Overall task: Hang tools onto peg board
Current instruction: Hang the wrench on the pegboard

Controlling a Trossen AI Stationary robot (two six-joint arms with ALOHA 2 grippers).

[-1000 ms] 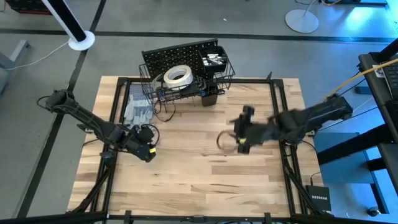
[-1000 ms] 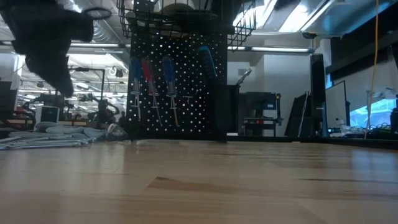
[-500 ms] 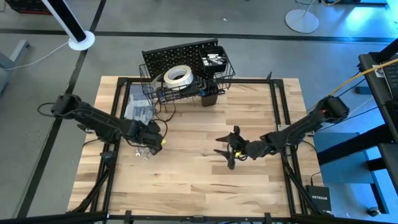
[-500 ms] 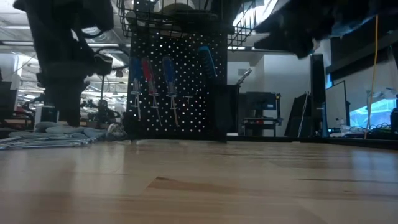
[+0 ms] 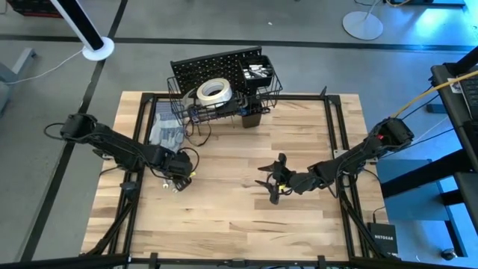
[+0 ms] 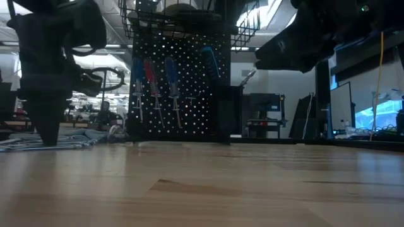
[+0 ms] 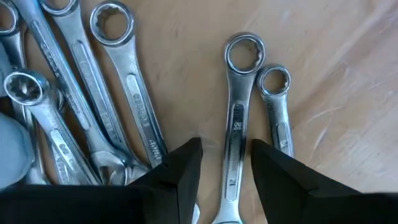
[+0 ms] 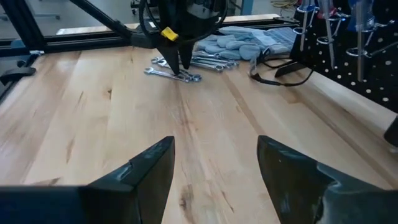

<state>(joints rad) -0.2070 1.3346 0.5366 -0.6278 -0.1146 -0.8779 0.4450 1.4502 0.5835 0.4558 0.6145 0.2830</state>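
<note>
Left gripper (image 7: 225,163) lowered over the wrenches (image 7: 112,112) at left centre of the high view, fingers (image 7: 180,171) parted astride one wrench shank (image 7: 236,134), not yet clamped. Probably stiff, smooth steel lying flat on the table (image 5: 239,217): slippery, best pinched mid-shank. Right gripper (image 5: 274,181) at centre, spread and empty. Peg board (image 5: 216,67) upper centre, well apart.

Grey gloves (image 5: 166,132) on wooden table (image 5: 239,217)
</note>
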